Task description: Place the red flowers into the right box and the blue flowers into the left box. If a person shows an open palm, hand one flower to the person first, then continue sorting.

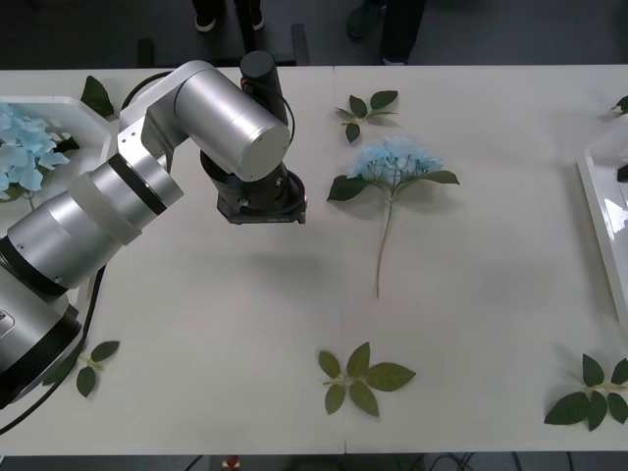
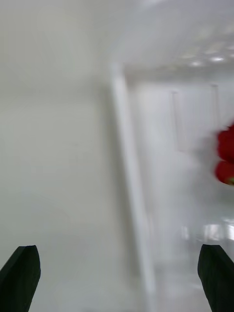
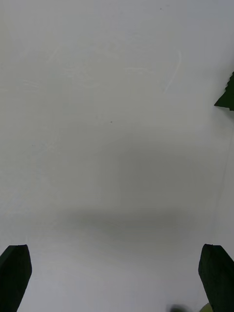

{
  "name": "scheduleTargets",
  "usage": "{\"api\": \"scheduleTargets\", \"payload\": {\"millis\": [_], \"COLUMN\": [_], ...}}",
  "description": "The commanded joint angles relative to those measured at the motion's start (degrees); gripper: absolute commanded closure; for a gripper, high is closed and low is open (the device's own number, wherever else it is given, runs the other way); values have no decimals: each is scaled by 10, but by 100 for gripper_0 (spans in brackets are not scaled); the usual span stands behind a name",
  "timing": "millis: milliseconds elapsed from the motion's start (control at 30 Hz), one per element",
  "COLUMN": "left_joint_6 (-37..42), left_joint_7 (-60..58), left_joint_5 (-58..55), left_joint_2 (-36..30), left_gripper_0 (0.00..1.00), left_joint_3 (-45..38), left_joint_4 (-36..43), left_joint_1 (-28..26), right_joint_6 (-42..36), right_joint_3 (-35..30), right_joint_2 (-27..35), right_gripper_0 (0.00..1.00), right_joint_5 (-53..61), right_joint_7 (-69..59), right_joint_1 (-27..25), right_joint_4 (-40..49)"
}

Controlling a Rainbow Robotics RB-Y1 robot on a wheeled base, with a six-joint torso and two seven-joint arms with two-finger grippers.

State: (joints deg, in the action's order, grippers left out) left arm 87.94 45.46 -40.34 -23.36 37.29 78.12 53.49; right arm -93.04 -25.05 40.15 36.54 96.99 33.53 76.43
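One blue flower point(image 1: 394, 160) lies flat on the white counter point(image 1: 471, 324), right of centre: a pale-blue head of many small petals, two broad dark leaves at its base, and a thin green stem running toward the near edge. More blue flowers point(image 1: 22, 149) of the same clustered texture rest inside the left box point(image 1: 86, 116), a white raised-rim tray cut off at the far-left edge. The right box point(image 1: 601, 211) is a white tray cut off at the right edge; in the right wrist view its rim point(image 2: 129, 161) appears as a smooth, blurred ridge, with a deep-red flower point(image 2: 225, 158) inside, cut off at the frame edge. The left tool point(image 3: 117, 273) hovers above bare counter left of the loose flower, its two dark fingers set wide apart and holding nothing; in the front view the silver arm and black wrist housing cover it. The right tool point(image 2: 117, 273) hangs at the right box's rim, fingers likewise apart and empty. Flowerless green leaf sprigs point(image 1: 361, 378) lie scattered on the counter.
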Motion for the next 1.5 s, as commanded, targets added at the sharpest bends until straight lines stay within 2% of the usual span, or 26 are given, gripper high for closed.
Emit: {"api": "scheduleTargets", "payload": {"millis": [33, 200, 367, 400, 533, 567, 667, 867, 1067, 1200, 1400, 1500], "left_joint_6": [-5, -5, -5, -5, -5, -5, -5, -5, -5, -6, -6, -6], "left_joint_7": [17, 17, 17, 17, 17, 17, 17, 17, 17, 17, 18, 18], "left_joint_5": [3, 2, 2, 2, 3, 3, 3, 3, 3, 4, 4, 4], "left_joint_2": [-15, -15, -16, -16, -15, -15, -16, -16, -16, -16, -16, -16], "left_gripper_0": [0, 0, 0, 0, 0, 0, 0, 0, 0, 0, 0, 0], "left_joint_3": [-8, -8, -8, -8, -8, -8, -8, -8, -8, -8, -8, -8], "left_joint_4": [16, 16, 17, 16, 17, 17, 17, 17, 17, 16, 17, 16], "left_joint_1": [20, 21, 20, 20, 20, 20, 20, 20, 20, 19, 19, 19], "right_joint_6": [45, 94, 99, 99, 107, 107, 147, 222, 255, 276, 354, 362], "right_joint_3": [44, 99, 163, 192, 269, 269, 330, 409, 448, 455, 468, 468], "right_joint_2": [-58, -123, -162, -172, -194, -194, -218, -222, -210, -209, -210, -212], "right_gripper_0": [6, 5, 6, 5, 6, 6, 6, 5, 5, 5, 5, 5], "right_joint_5": [30, 16, -25, -39, -82, -82, -126, -187, -212, -219, -232, -244], "right_joint_7": [-64, -67, -92, -119, -196, -196, -247, -307, -351, -365, -376, -377], "right_joint_1": [15, 15, 15, 15, 15, 15, 14, -9, -19, -20, -18, -17], "right_joint_4": [22, 27, 64, 84, 124, 124, 131, 130, 126, 114, 65, 52]}}
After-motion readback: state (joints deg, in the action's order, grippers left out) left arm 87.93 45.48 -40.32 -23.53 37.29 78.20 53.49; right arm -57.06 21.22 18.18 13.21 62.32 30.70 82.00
